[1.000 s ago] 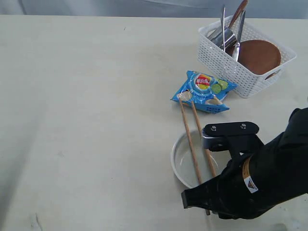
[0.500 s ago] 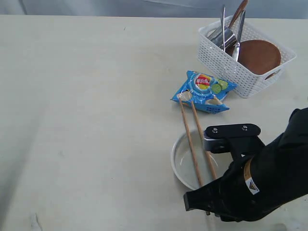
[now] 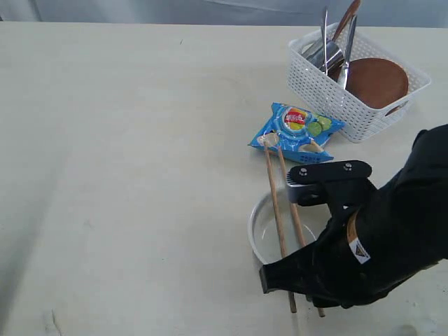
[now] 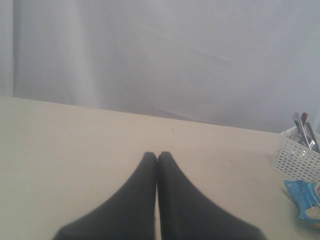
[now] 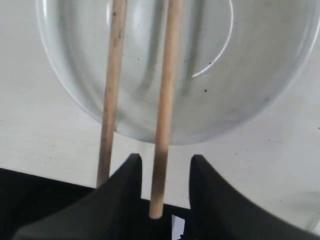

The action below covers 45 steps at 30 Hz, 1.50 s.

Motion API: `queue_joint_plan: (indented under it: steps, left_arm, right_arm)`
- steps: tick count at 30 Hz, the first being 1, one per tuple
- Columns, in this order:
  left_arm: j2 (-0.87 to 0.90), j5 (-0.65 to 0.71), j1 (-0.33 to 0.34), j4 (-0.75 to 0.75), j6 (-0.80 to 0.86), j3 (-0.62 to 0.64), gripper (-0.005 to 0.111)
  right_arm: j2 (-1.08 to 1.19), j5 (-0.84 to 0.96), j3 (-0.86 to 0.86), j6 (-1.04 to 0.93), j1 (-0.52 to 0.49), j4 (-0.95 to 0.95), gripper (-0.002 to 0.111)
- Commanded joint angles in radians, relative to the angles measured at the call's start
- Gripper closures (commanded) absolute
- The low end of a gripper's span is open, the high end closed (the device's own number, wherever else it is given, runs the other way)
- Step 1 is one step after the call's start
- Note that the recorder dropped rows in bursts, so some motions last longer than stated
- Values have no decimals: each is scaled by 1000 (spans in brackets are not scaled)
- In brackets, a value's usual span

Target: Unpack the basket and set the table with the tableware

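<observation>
A wide pale table (image 3: 140,140) fills the exterior view, with a grey curtain (image 4: 150,50) behind it. In the upper right of the frame stands the white basket (image 3: 315,87). It holds a reddish-brown plate (image 3: 374,80), a steel cup (image 3: 327,54), steel cutlery (image 3: 348,56) and a wooden spoon (image 3: 348,17) whose handle sticks up over the rim. Below and left of the basket, apart from it, a blue snack bag (image 3: 297,131) lies flat.

In the lower right a white bowl (image 3: 262,234) sits upright on the table, partly covered by the black right arm (image 3: 381,245). Two chopsticks (image 3: 273,196) lie side by side across the bowl, resting on its rim. Their far tips reach the lower edge of the snack bag, and their near ends poke out beneath the arm.

The right wrist view shows the right claw (image 5: 164,159) at the bowl's near rim with its jaws apart. One chopstick runs into the gap between the two fingers and ends there. The gap is wider than the stick, so nothing is clamped. The other chopstick passes outside one finger (image 5: 127,175), close beside it. Whether either stick touches a finger I cannot tell.

The left claw (image 4: 157,156) hangs over bare table with its two fingers pressed together, holding nothing. The basket and snack bag show at the right edge of its view.
</observation>
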Motion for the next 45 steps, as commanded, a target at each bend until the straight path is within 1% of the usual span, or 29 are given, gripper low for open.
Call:
queue_joint_plan:
  steps: [1,5,9,11,14,15,18,19,27,29,33,45]
  left_arm:
    - [-1,1,-3,10,6,2,107]
    - [-1,-1,-3,10,6,2,107]
    - [-1,-1,-3,10,6,2,107]
    - [-1,-1,-3,10,6,2,107]
    - [-1,-1,-3,10,6,2,107]
    - [-1,-1,-3,10,6,2,107]
    - [-1,-1,-3,10,6,2,107]
    - [-1,-1,-3,10,6,2,107]
    - [-1,-1,-3,10,6,2,107]
    - [-1,-1,-3,10,6,2,107]
    - [-1,1,-3,10,6,2,107]
    - [-1,1,-3,10,6,2,107]
  right_arm:
    - [-1,10,-6,2,1,0,76]
    - [-9,13,-8,8,1,11,76]
    - [-95,34,-16,16,1,29,76]
    - [-133,65,-50,23,1,29,76]
    - [-143,58,-97,36,1,27,76]
    - [-133,58,-114,32,1,27,73]
    - [-86,72,-154,13,1,25,56]
    - [-66,79,-166,18,1,14,54]
    - [74,79,-184,128,1,-127,54]
    - [102,56,-184,137,1,-160,54]
    - [139,-21,-184,137,1,-159,54]
    - [205,-27,-184,146,1,-204,54]
